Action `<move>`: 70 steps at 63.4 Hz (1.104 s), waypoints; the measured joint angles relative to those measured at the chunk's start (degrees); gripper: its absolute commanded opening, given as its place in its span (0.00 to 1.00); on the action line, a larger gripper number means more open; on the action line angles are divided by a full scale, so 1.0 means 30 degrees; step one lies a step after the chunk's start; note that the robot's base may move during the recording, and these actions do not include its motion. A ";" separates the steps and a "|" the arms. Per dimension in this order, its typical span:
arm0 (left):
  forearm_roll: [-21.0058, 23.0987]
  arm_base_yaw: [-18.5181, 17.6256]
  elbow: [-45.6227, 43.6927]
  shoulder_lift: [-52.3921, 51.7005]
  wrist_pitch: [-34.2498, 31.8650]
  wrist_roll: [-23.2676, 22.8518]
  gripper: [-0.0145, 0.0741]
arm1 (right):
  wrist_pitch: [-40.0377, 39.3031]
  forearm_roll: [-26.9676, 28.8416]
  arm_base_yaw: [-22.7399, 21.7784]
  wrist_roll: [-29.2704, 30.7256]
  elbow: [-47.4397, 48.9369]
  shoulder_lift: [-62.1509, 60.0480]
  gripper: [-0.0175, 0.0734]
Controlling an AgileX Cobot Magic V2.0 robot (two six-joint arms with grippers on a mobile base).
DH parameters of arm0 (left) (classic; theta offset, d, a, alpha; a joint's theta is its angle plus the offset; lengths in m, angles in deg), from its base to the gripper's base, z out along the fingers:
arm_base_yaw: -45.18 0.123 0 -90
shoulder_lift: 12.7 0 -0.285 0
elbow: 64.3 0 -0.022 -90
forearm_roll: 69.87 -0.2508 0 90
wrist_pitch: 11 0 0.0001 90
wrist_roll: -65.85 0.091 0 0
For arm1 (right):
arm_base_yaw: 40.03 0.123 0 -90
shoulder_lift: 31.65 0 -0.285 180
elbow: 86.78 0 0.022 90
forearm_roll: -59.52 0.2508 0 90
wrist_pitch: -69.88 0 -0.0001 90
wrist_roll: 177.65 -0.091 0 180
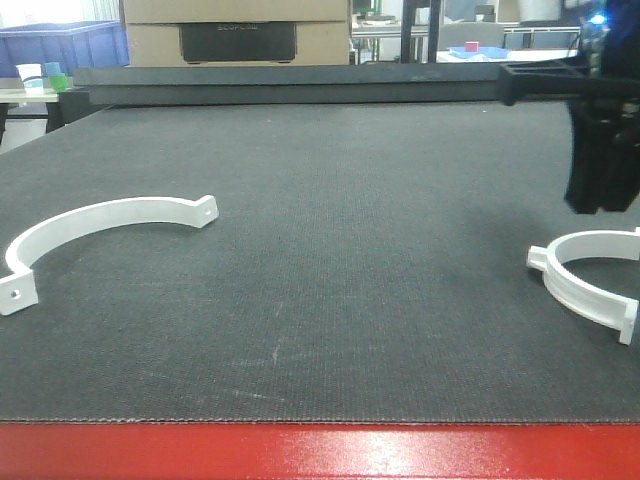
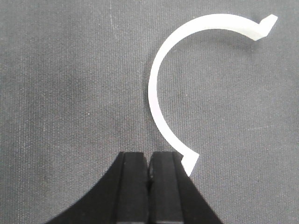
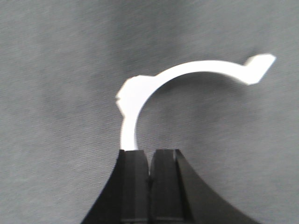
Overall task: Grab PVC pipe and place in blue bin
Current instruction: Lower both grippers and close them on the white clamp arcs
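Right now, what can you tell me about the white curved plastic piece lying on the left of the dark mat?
The white half-ring plastic clamp is a thin, smooth arc with a flat tab at each end; the nearer tab has a small hole. It lies flat on the dark grey woven mat. The shut left gripper shows beside one tab, not gripping it.

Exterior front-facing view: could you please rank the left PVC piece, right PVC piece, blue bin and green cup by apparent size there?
1. The left PVC piece, widest span.
2. The right PVC piece and the blue bin: about alike, both cut off by the frame, the bin far back; unranked.
3. The green cup, smallest.
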 measured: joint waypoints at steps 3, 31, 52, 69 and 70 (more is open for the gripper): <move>0.0000 0.0000 0.0000 0.0000 -0.0035 0.0000 0.04 | -0.0041 0.0079 0.0073 -0.0008 0.0000 0.0085 0.19; 0.0039 0.0000 0.0000 0.0000 -0.0141 0.0000 0.04 | -0.0268 0.0225 0.0183 0.0767 -0.0059 0.1541 0.42; 0.0039 0.0000 0.0000 0.0000 -0.0184 0.0000 0.04 | -0.0442 0.0225 0.0285 0.1065 -0.0139 0.3027 0.40; 0.0039 0.0000 0.0000 0.0000 -0.0218 0.0000 0.04 | -0.0583 0.0322 0.0357 0.1213 -0.0139 0.3445 0.24; 0.0039 0.0000 0.0000 0.0000 -0.0218 0.0000 0.04 | -0.0583 0.0343 0.0357 0.1213 -0.0139 0.3496 0.23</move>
